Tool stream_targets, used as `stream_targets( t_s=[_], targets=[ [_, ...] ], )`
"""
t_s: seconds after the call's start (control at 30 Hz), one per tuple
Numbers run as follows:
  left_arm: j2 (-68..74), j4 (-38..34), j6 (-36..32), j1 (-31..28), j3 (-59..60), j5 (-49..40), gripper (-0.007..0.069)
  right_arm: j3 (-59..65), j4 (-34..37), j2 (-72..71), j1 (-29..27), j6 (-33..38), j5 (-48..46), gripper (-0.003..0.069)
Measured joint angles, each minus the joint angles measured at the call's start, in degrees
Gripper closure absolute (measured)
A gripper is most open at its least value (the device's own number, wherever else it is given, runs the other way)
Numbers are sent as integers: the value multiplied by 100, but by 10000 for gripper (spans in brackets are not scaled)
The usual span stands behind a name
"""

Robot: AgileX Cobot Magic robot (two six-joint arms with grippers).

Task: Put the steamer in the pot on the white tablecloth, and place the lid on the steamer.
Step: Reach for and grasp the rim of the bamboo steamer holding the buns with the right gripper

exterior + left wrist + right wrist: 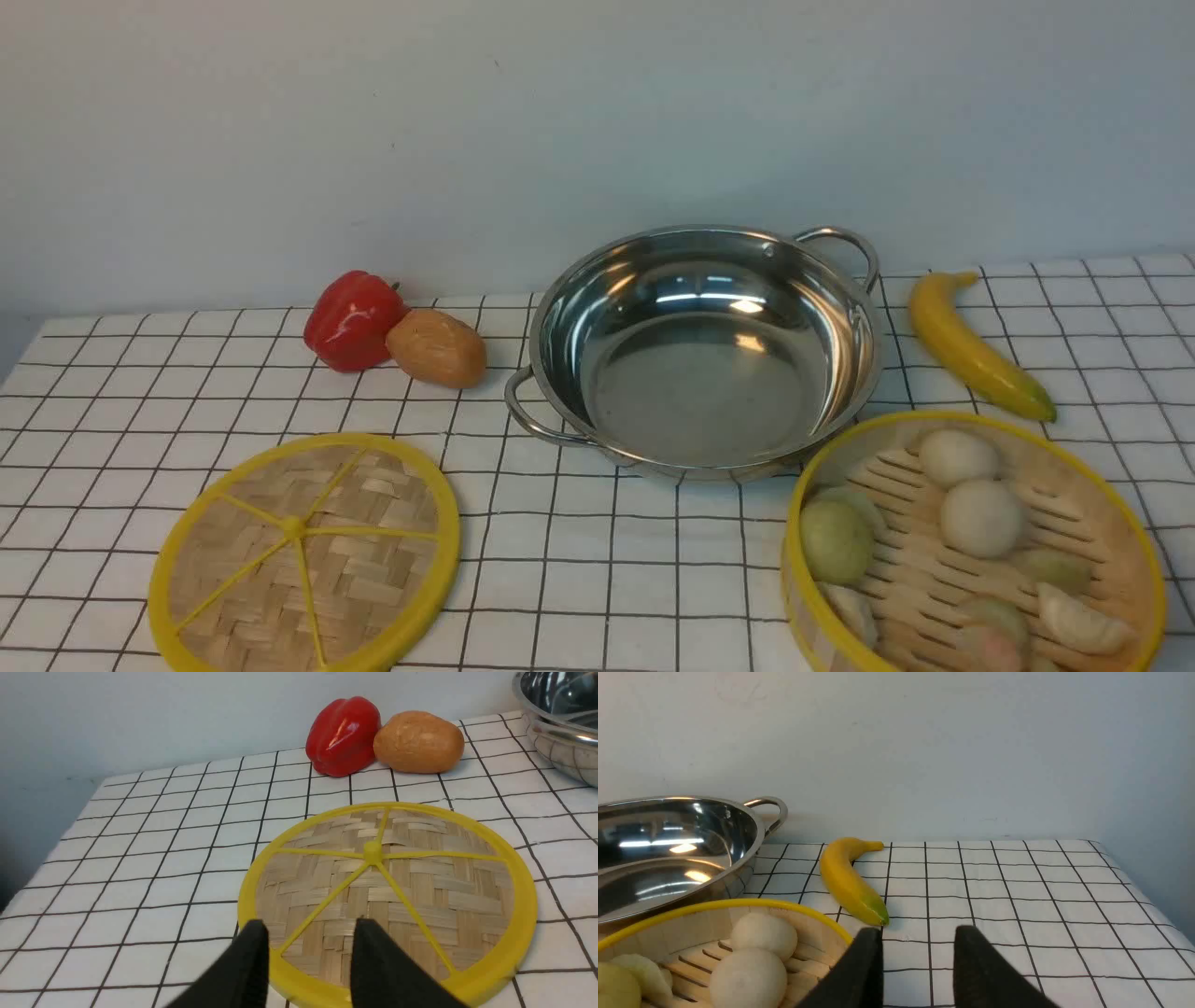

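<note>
Steamer (691, 926) beside right gripper (917, 933), lid (387, 891) beside left gripper (310, 926); both raised, jaws apart

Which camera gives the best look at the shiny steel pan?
The front view: the shiny stainless-steel pan appears whole, with both wire handles and its empty inside. The right wrist view cuts it off, showing one handle; the left wrist view catches only an edge of its rim.

Empty steel pot (700, 392) sits centre on gridded white tablecloth (597, 560); woven lid (303, 555) lies flat left; dumpling-filled steamer (920, 565) stands right.
</note>
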State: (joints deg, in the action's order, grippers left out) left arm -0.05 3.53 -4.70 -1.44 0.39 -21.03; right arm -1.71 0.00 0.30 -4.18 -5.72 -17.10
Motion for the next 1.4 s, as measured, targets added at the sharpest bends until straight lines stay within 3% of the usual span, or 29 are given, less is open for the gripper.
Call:
stream_targets(
  t_s=[1.23,1.4],
  targets=[
    [0,5,0,0,0,0,382,0,0,0,0,0,0,419],
    [0,-516,97,0,0,0,382,0,191,0,0,-106,0,419]
  ],
)
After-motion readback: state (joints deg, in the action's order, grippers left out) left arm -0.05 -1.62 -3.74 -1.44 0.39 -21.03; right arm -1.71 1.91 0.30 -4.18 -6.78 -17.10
